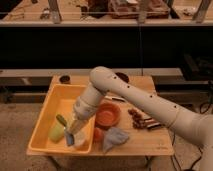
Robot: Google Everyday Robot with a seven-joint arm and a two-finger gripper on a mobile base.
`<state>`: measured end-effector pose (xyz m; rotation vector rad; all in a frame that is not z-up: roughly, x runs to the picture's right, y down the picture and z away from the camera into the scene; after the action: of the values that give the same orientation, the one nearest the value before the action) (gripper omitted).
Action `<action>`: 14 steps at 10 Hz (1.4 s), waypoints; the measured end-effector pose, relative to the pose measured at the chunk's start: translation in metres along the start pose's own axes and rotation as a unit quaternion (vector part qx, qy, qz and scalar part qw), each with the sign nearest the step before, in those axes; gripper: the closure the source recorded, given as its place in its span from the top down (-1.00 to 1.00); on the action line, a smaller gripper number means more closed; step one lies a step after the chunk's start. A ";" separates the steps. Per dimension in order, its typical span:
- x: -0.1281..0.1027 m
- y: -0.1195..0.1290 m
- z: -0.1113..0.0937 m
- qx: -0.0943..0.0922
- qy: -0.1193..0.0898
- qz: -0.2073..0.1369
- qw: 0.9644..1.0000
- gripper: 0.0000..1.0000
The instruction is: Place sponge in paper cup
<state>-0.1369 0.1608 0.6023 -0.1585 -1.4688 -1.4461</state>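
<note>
My gripper [75, 132] hangs over the front right part of the yellow tray [44, 111], pointing down from the white arm that reaches in from the right. It is shut on the sponge [69, 138], a small dark teal pad at its tip. The paper cup [80, 144] shows as a small white shape in the tray's front right corner, just right of and below the sponge. The arm hides part of the cup. I cannot tell whether the sponge touches the cup.
A light green cup [56, 133] and a thin green vegetable [61, 120] lie in the tray. On the wooden table [150, 142] are an orange-red bowl [107, 114], a pale grey-blue cloth [115, 138], a small orange object [97, 134] and dark items [140, 120].
</note>
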 end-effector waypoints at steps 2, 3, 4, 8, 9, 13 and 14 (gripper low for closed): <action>0.003 0.006 0.001 0.003 -0.008 0.003 1.000 -0.76; 0.003 0.009 -0.001 0.005 -0.008 0.005 1.000 -0.76; 0.001 0.013 -0.003 0.006 -0.008 0.007 1.000 -0.76; -0.013 0.027 -0.020 0.008 0.003 0.010 1.000 -0.76; -0.015 0.032 -0.021 0.006 -0.002 0.012 1.000 -0.76; -0.005 0.032 0.000 -0.009 -0.033 0.013 0.999 -0.76; -0.001 0.029 0.007 -0.014 -0.041 0.013 0.999 -0.76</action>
<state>-0.1201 0.1751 0.6230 -0.2561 -1.5082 -1.4533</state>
